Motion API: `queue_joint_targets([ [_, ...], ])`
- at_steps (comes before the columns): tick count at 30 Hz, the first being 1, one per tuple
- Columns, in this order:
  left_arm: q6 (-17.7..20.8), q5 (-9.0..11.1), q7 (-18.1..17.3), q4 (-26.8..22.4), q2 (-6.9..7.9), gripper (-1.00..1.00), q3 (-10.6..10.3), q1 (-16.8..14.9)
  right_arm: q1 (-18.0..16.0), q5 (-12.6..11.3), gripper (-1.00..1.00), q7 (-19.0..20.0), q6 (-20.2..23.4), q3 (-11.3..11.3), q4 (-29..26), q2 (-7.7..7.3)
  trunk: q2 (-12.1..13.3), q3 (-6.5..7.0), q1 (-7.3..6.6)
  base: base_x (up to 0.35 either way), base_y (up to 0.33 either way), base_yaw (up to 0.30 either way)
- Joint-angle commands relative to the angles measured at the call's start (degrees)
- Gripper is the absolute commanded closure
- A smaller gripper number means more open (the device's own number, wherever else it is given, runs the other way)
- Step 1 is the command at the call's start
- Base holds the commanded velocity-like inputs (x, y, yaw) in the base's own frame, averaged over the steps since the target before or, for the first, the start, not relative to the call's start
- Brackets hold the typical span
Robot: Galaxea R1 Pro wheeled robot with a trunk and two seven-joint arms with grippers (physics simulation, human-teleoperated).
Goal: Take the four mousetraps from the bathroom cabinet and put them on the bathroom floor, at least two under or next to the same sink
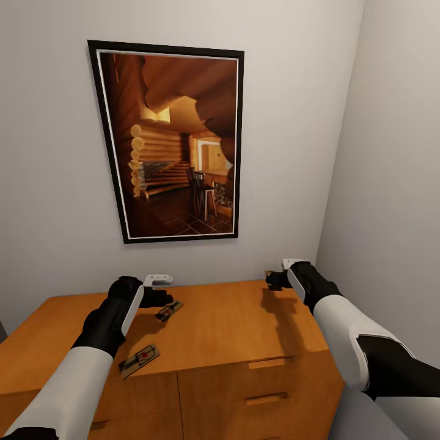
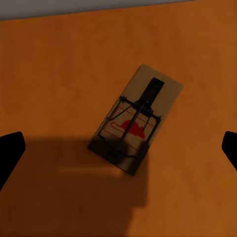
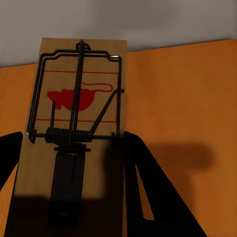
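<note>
On the left, a mousetrap (image 1: 139, 360) lies flat near the front edge of the cabinet (image 1: 232, 324) top. Further back, the left gripper (image 1: 164, 297) hangs over a second mousetrap (image 2: 136, 118), jaws spread wide and clear of it on both sides (its shadow falls across the near end of the board). A framed picture (image 1: 174, 143) of a log interior hangs on the wall above. On the right, the right gripper (image 1: 273, 280) sits at the cabinet's rear edge by the wall, jaws pinching a third mousetrap (image 3: 74, 143), its red-marked face toward the wrist camera.
</note>
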Motion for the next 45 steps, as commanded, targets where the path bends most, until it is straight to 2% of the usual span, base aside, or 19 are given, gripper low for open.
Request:
queue_joint_targets([
  [1, 0.2, 0.0, -0.1, 0.0, 0.01, -1.00, 0.0, 0.0, 0.0, 0.3, 1.00, 0.1, 0.2, -0.5, -0.1, 0.08, -0.1, -0.08, 0.00, 0.000, 0.000, 0.000],
  [8, 0.2, 0.0, 0.0, 0.0, 0.01, -1.00, 0.0, 0.0, 0.0, 0.3, 1.00, 0.2, 0.1, -0.5, 0.0, 0.08, -0.1, -0.08, 0.00, 0.000, 0.000, 0.000],
  [15, -2.0, -2.1, -2.3, 1.3, 0.14, -1.00, -2.0, -0.2, -0.1, 0.5, 1.00, -0.4, -2.1, -0.6, 2.2, 0.05, -0.1, -0.08, 0.00, 0.000, 0.000, 0.000],
  [18, -1.5, -1.2, -1.3, 0.3, 0.37, -1.00, -1.9, -0.1, -0.1, 0.6, 1.00, -0.3, -1.7, -0.5, 1.9, -0.11, -0.1, -0.08, 0.00, 0.000, 0.000, 0.000],
  [22, -1.8, 0.1, 0.0, -1.0, 0.49, -1.00, -3.2, 0.0, -0.1, 0.6, 1.00, -0.1, -3.0, -0.5, 2.1, -0.89, -0.1, -0.08, 0.00, 0.000, 0.000, 0.000],
  [28, -1.9, 0.5, 0.4, -0.9, 0.59, -1.00, -5.1, 0.0, -0.1, 0.5, 1.00, 0.1, -4.0, -0.4, 2.2, -1.38, -0.1, -0.08, 0.00, 0.000, 0.000, 0.000],
  [34, -2.1, 0.4, -0.8, 1.0, 1.60, -1.00, -6.8, 0.0, -0.1, 0.5, 1.00, 0.0, -4.2, -0.4, 2.2, -1.42, -0.1, -0.08, 0.00, 0.000, 0.000, 0.000],
  [39, -2.3, -1.0, -2.4, 2.6, 2.27, -1.00, -6.9, -0.7, -0.1, 0.6, 1.00, 0.0, -4.2, -0.4, 2.2, -1.35, -0.1, -0.08, 0.00, 0.000, 0.000, 0.000],
  [45, -2.6, -2.9, -4.3, 4.6, 2.15, -1.00, -6.9, -1.7, -0.1, 0.8, 1.00, 0.1, -4.2, -0.4, 2.0, -1.44, -0.1, -0.08, 0.00, 0.000, 0.000, 0.000],
])
